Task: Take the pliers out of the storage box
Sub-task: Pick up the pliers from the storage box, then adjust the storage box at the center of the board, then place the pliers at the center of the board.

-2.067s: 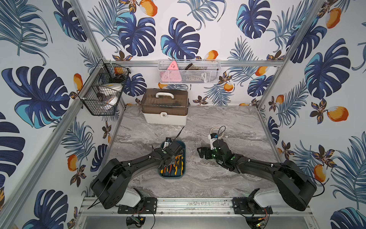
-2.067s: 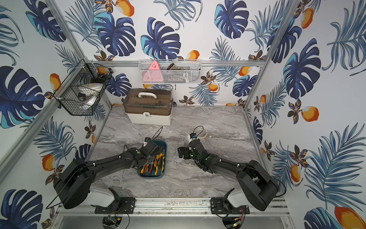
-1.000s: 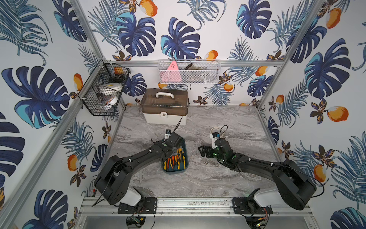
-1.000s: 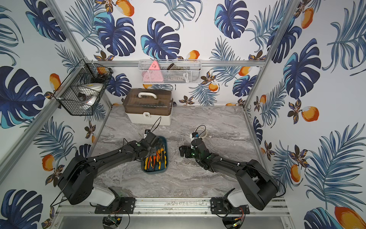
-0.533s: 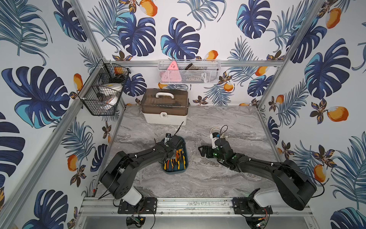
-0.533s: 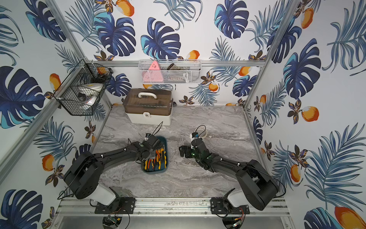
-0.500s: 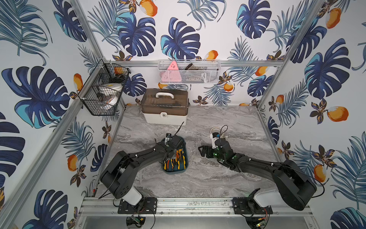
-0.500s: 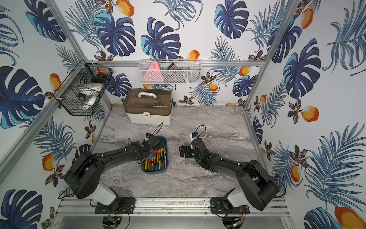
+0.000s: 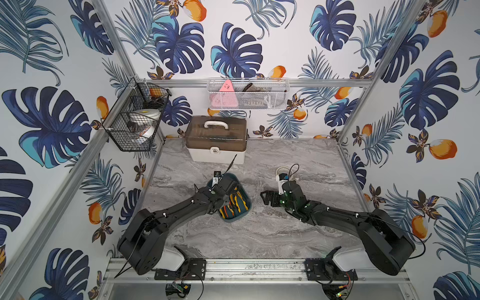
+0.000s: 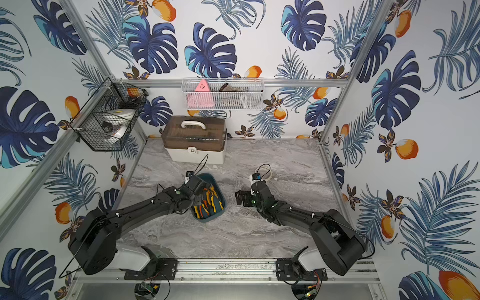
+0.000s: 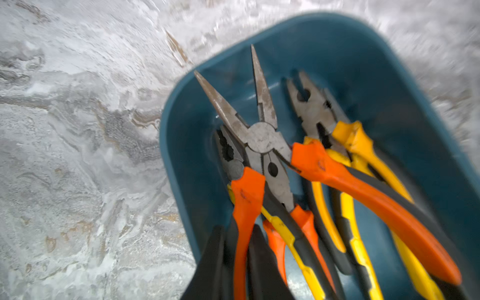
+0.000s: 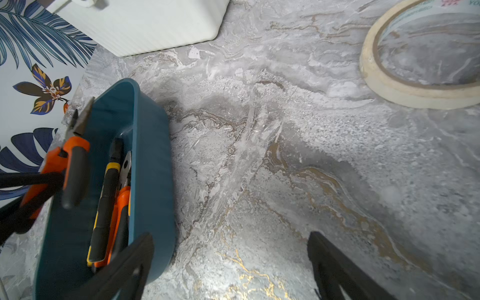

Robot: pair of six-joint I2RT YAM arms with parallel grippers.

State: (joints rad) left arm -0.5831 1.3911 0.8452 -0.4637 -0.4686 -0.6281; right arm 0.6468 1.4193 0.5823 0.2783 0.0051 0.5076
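Tightly clamped on one orange handle of the long-nosed pliers [image 11: 262,140], the left gripper [image 11: 237,241] reaches into the teal storage box [image 11: 389,78], where the other pliers [image 11: 314,114] lie heaped; the right gripper [image 12: 230,239] hangs released beside it above the marble table [image 9: 259,233].

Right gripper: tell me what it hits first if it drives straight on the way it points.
Most likely the bare marble tabletop: the open right gripper aims into the gap between the storage box and the tape roll. One finger sits close to the box wall and might graze it; depth unclear.
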